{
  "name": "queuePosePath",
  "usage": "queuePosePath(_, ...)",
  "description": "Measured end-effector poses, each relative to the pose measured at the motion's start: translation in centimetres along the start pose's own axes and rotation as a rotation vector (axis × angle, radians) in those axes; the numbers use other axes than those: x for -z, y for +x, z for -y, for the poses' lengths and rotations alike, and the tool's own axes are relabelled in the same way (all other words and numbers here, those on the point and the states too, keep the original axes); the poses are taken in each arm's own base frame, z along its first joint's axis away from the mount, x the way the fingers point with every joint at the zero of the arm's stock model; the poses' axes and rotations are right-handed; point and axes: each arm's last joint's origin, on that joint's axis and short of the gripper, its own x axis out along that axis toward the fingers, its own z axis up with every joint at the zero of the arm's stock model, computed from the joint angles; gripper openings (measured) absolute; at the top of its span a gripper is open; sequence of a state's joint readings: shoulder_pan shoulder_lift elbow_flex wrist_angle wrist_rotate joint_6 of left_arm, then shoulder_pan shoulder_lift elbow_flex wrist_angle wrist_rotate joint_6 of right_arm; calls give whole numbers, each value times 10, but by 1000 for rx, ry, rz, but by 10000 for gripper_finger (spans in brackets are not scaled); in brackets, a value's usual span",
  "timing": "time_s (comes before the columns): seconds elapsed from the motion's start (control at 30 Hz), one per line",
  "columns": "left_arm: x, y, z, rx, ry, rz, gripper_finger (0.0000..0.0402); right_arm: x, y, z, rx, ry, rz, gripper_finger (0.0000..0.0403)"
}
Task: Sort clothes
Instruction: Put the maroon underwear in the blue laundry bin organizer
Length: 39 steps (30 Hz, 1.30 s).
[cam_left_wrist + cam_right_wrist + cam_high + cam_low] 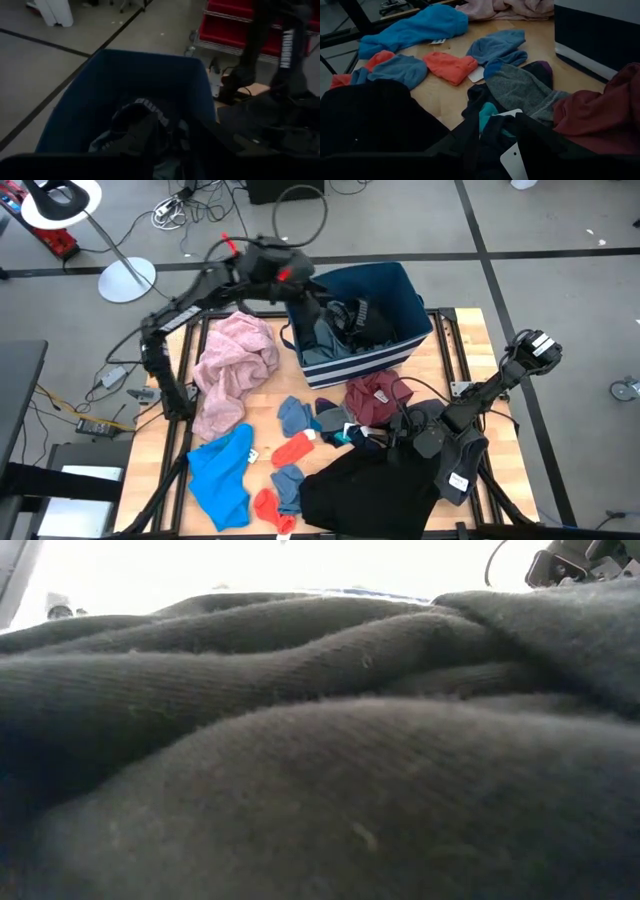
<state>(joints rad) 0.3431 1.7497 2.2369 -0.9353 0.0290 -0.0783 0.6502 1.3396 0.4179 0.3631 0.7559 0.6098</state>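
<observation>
From the high view I have the left gripper hanging over the navy bin at the far middle of the desk, with a grey-blue and dark garment bunched under it inside the bin; I cannot tell from here whether its fingers have let go. The right gripper sits low at the near right, at the navy and teal socks beside the big black piece. Still to sort: the pink garment at far left, the bright blue one at near left, the maroon one just near the bin, and the socks scattered mid-desk. The low view is filled by dark knit fabric, so it gives me nothing for guidance. In the left wrist view I look into the bin, where the dark garment with white lettering lies in a heap; my own fingers are lost in shadow, so I'd lift straight up and confirm nothing trails before swinging away. In the right wrist view dark cloth with a white tag bunches right at the fingers, though I cannot tell if they pinch it; the coral sock, blue socks and grey sock lie beyond. I judge the next pick should take one garment only, grabbed at a raised fold, clear of the overlapping neighbours.
</observation>
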Motion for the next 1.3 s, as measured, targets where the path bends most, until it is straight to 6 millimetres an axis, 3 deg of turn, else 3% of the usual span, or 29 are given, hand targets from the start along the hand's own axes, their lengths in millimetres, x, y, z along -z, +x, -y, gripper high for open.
queuePosePath(0.2, 10, -35, 21, -32, 54, -51, 129, 0, 0, 0, 0, 0, 0, 128)
queuePosePath(0.43, 43, -48, 41, -74, 91, -120, 129, 0, 0, 0, 0, 1, 0, 128)
queuePosePath(0.73, 107, -64, 50, -1, 17, -66, 129, 0, 0, 0, 0, 8, 1, 128)
queuePosePath(0.9, 154, -74, 48, 47, -36, -2, 129, 0, 0, 0, 0, 17, 1, 128)
queuePosePath(1.1, 214, -75, 45, 122, -82, 21, 128, 0, 0, 0, 0, 22, 1, 128)
queuePosePath(1.3, 259, -74, 45, 211, -81, 157, 128, 0, 0, 0, -1, 54, 1, 128)
